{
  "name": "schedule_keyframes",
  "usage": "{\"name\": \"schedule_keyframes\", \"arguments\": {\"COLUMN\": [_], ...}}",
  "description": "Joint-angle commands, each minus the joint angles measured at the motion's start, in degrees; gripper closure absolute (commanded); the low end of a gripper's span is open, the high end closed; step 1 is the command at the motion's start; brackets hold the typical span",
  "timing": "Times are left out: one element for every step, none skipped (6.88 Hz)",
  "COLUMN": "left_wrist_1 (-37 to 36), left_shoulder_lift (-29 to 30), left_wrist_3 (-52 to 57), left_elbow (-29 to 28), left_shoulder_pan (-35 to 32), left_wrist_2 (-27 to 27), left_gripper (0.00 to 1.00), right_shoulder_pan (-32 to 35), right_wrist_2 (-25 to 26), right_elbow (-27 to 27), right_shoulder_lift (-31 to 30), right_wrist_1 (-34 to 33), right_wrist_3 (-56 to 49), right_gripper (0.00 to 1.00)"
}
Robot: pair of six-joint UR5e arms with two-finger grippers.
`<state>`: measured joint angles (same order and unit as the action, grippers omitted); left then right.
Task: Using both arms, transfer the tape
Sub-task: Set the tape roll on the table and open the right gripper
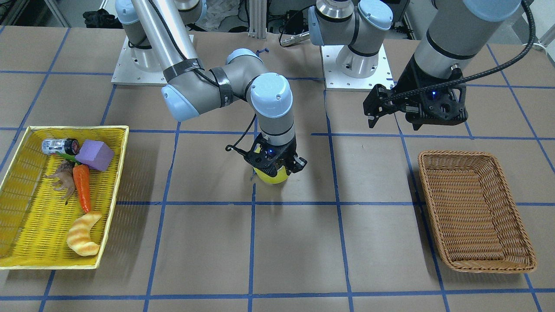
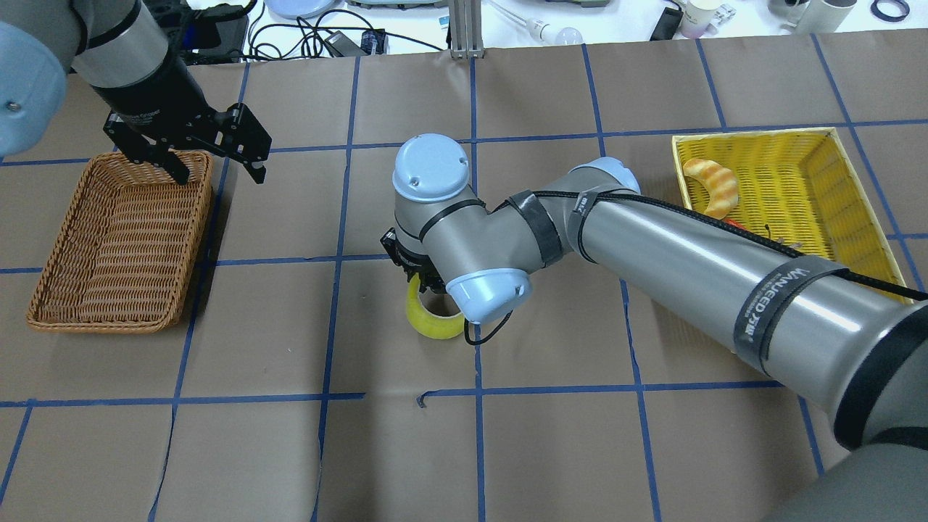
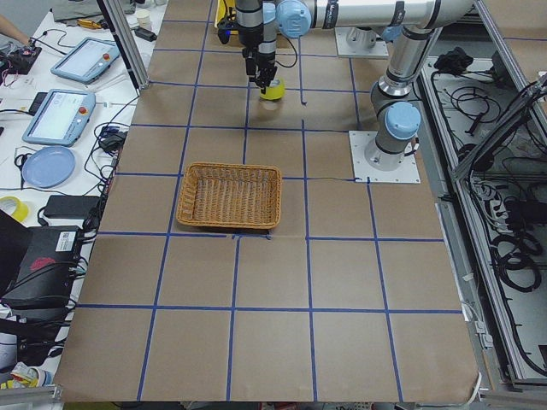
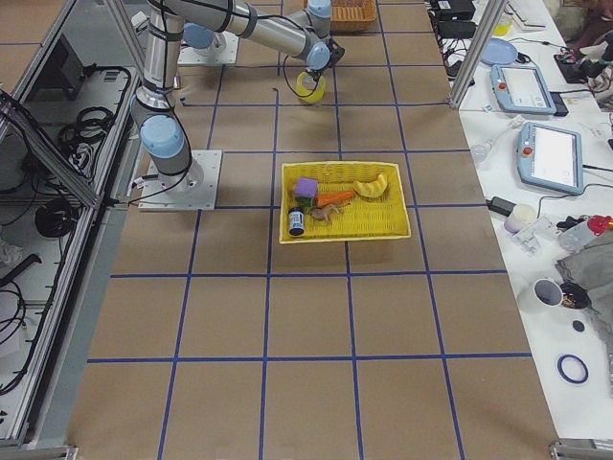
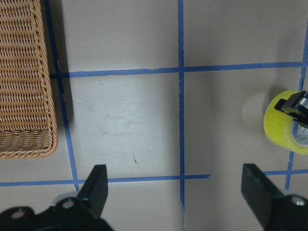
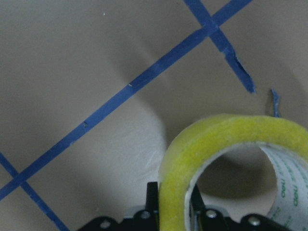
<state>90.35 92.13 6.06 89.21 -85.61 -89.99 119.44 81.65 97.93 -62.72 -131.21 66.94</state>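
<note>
The yellow tape roll [image 1: 272, 176] lies flat at the table's middle, at or just above the surface. My right gripper [image 1: 275, 165] points down and is shut on the roll's wall. In the right wrist view the yellow wall [image 6: 226, 139] is pinched between the two fingers, with the printed core inside. The roll also shows in the overhead view [image 2: 433, 320]. My left gripper [image 2: 217, 172] is open and empty, and hangs above the far inner corner of the wicker basket [image 2: 119, 239]. In the left wrist view the tape [image 5: 284, 126] is off to the right of its spread fingers [image 5: 96, 187].
A yellow basket [image 1: 26, 195] on my right side holds a striped croissant toy [image 1: 83, 238], a carrot [image 1: 81, 185], a purple block [image 1: 96, 154], a small can and a brown figure. The brown wicker basket [image 1: 433, 195] is on my left. Blue tape lines grid the brown table.
</note>
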Motion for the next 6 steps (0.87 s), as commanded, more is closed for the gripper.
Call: {"name": "schedule_keyframes", "arguments": {"left_wrist_1": [0.0, 0.0, 0.0, 0.0, 0.0, -0.1], "left_shoulder_lift": [0.1, 0.0, 0.0, 0.0, 0.0, -0.3], "left_wrist_3": [0.0, 0.0, -0.1, -0.1, -0.1, 0.0], "left_elbow": [0.0, 0.3, 0.5, 0.5, 1.1, 2.5], "left_shoulder_pan": [0.0, 0.0, -0.1, -0.3, -0.5, -0.8], "left_wrist_2": [0.0, 0.1, 0.1, 0.1, 1.9, 5.1], "left_gripper": [0.0, 0.0, 0.0, 0.0, 0.0, 0.0], "right_shoulder_pan": [1.1, 1.4, 1.3, 1.1, -0.9, -4.8], "right_wrist_2": [-0.4, -0.3, -0.2, 0.4, 0.9, 1.9], "right_elbow": [-0.8, -1.0, -1.3, -1.9, -2.4, -2.2], "right_shoulder_lift": [0.7, 0.4, 0.1, -0.6, -1.9, -3.9], "right_wrist_1": [0.3, 0.4, 0.8, 1.3, 6.1, 10.1], "right_wrist_3": [1.0, 1.2, 0.4, -0.4, -7.4, -17.0], "right_gripper": [0.65, 0.2, 0.0, 0.0, 0.0, 0.0]}}
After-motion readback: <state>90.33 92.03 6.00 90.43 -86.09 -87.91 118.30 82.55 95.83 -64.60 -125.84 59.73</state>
